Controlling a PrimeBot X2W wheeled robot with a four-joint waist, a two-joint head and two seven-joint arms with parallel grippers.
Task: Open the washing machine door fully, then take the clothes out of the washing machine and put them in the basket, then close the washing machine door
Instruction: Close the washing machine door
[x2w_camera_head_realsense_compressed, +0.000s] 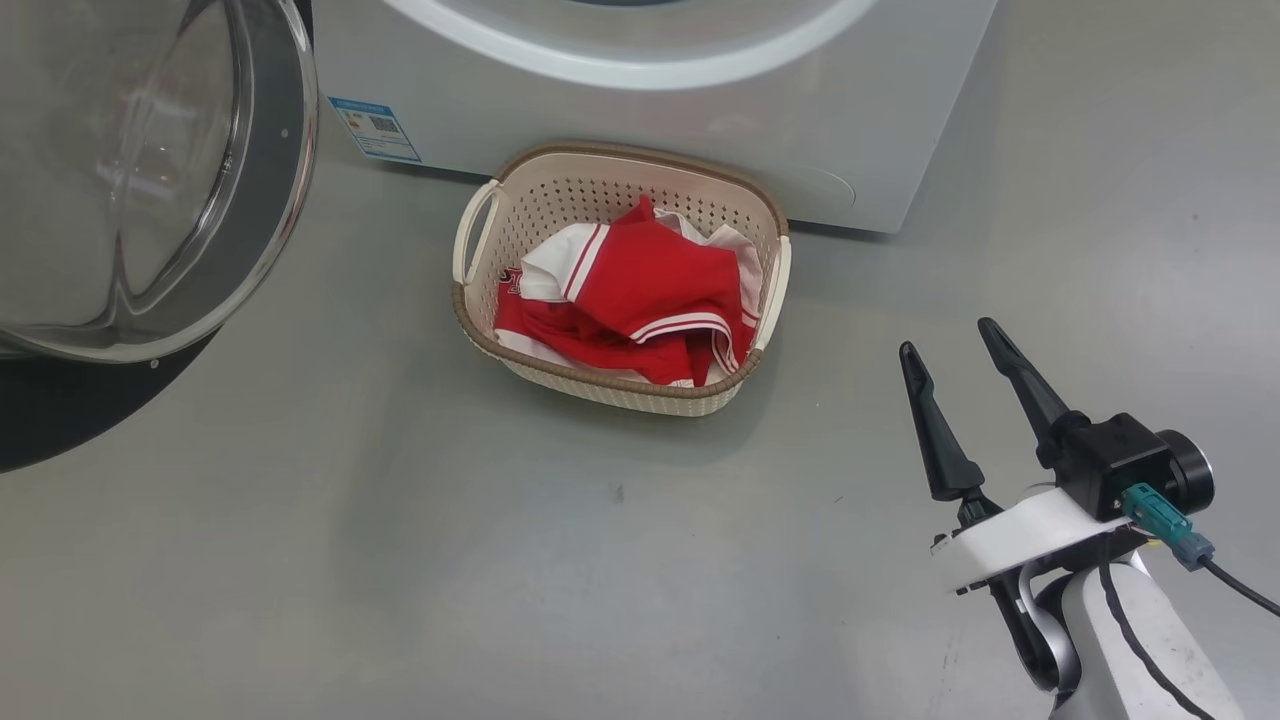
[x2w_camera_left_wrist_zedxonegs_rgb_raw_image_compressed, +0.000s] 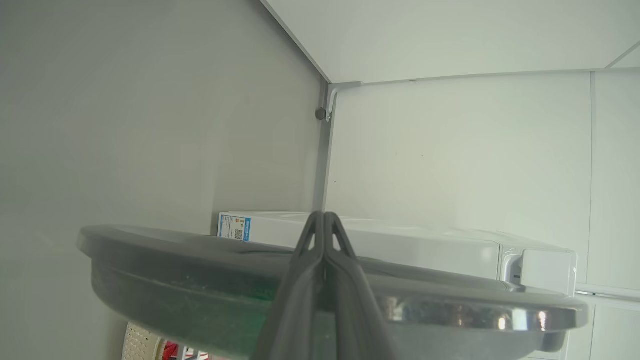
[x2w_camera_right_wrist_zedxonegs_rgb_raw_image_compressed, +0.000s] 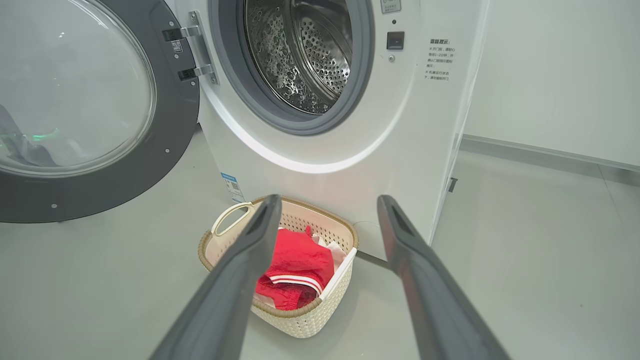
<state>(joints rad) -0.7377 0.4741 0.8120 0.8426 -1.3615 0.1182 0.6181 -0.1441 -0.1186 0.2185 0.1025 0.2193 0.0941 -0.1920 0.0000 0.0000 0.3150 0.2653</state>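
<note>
Starting at my left, the washing machine door (x2w_camera_head_realsense_compressed: 290, 150) stands swung wide open, its glossy black rim and bulging clear glass hanging out to the left of the machine's opening. My left hand (x2w_camera_left_wrist_zedxonegs_rgb_raw_image_compressed: 324, 220) is at that door: its two dark fingers are pressed flat together with nothing between them, and in the left wrist view they lie across the door's outer rim. I cannot tell whether they actually touch it.

Just right of the door's lower edge, a small blue sticker (x2w_camera_head_realsense_compressed: 375, 128) sits on the bottom corner of the washing machine (x2w_camera_head_realsense_compressed: 700, 130). In the right wrist view, the perforated steel drum (x2w_camera_right_wrist_zedxonegs_rgb_raw_image_compressed: 305, 55) shows inside its grey rubber ring (x2w_camera_right_wrist_zedxonegs_rgb_raw_image_compressed: 364, 55).

The basket (x2w_camera_head_realsense_compressed: 600, 195) rests on the grey floor (x2w_camera_head_realsense_compressed: 400, 550), close up against the foot of the machine and below the opening. The clothes (x2w_camera_head_realsense_compressed: 650, 280) lie crumpled inside it, red with white panels and stripe trim, heaped below the brown rim.

Farthest right is my right hand (x2w_camera_head_realsense_compressed: 948, 338), with its fingers spread as wide as they go and holding nothing. It hovers above the floor, apart from the basket, to its right and nearer to me. Its fingers point toward the machine, and in the right wrist view the basket and clothes sit between them, closer to the left finger.
</note>
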